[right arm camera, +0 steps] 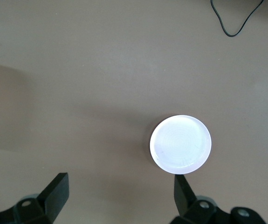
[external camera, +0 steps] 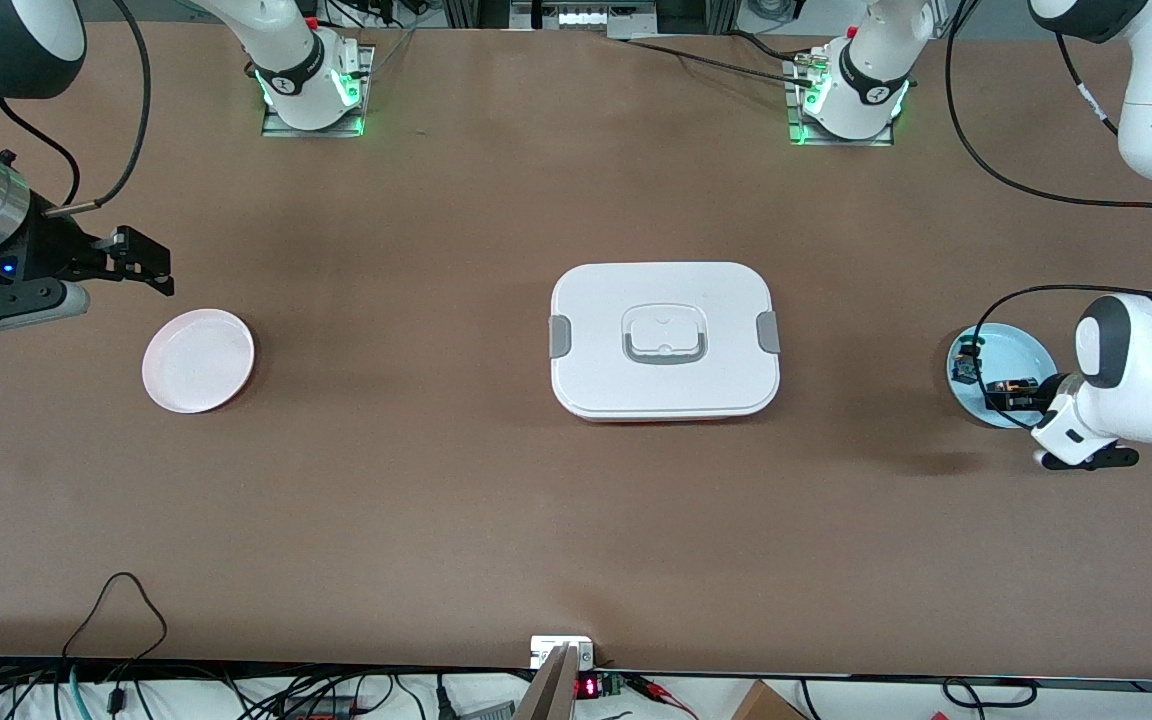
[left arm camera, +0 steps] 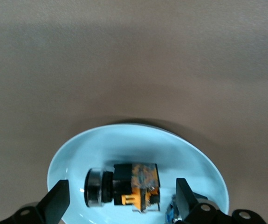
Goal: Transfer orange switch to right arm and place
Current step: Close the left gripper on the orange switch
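The orange switch (left arm camera: pixel 134 186) lies on its side in the light blue plate (left arm camera: pixel 124 144) at the left arm's end of the table; it also shows in the front view (external camera: pixel 1013 385). My left gripper (left arm camera: pixel 120 192) is open and low over the plate (external camera: pixel 1021 350), one finger on each side of the switch, not touching it. My left gripper (external camera: pixel 1004 397) hides part of the plate in the front view. My right gripper (external camera: pixel 148 265) is open and empty in the air, over bare table beside the pink-white plate (external camera: pixel 198 360), which also shows in the right wrist view (right arm camera: pixel 180 143).
A small dark piece with a blue-green top (external camera: pixel 964 370) lies in the same blue plate, close to one left finger (left arm camera: pixel 185 198). A white lidded box (external camera: pixel 664 340) with grey latches stands in the middle of the table. Cables run along the table's front edge.
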{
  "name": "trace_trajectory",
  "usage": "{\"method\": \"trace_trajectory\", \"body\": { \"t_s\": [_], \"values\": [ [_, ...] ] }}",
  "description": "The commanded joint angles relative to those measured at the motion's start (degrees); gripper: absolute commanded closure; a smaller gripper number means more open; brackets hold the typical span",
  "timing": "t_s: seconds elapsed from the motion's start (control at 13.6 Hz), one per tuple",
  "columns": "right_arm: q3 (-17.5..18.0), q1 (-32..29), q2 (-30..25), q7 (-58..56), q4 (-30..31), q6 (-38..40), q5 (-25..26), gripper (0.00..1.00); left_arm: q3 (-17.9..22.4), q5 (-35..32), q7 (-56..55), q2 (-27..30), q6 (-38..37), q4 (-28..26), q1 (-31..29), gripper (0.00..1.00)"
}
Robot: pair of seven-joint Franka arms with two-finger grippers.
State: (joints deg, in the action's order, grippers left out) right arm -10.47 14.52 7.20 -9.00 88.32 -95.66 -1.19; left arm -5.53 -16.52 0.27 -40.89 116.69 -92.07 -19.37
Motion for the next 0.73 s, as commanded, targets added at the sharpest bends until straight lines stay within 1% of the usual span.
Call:
{"method": "trace_trajectory", "body": {
  "t_s": [0.0,0.22,0.51,0.59,0.66],
  "values": [
    [0.36,-0.37,0.18,-0.84,-0.61,-0.14,-0.56,0.00,-0.63,-2.29,0.79,-0.77,1.26,-0.22,-1.46,0.00],
    [0.36,-0.10,0.01,-0.84,-0.61,-0.14,-0.56,0.00,-0.71,-2.20,0.79,-0.69,1.17,-1.61,-1.46,0.00],
    [0.36,-0.37,0.10,-0.84,-0.61,-0.14,-0.56,0.00,-0.80,-2.20,0.79,-0.60,1.00,-1.97,-1.46,0.00],
    [0.36,-0.46,0.10,-0.93,-0.61,-0.14,-0.56,0.00,-0.72,-2.20,0.79,-0.69,1.00,-1.97,-1.46,0.05],
    [0.36,-0.46,0.18,-0.84,-0.61,-0.14,-0.56,0.00,-0.71,-2.20,0.87,-0.69,0.91,-1.97,-1.46,0.12]
  ]
}}
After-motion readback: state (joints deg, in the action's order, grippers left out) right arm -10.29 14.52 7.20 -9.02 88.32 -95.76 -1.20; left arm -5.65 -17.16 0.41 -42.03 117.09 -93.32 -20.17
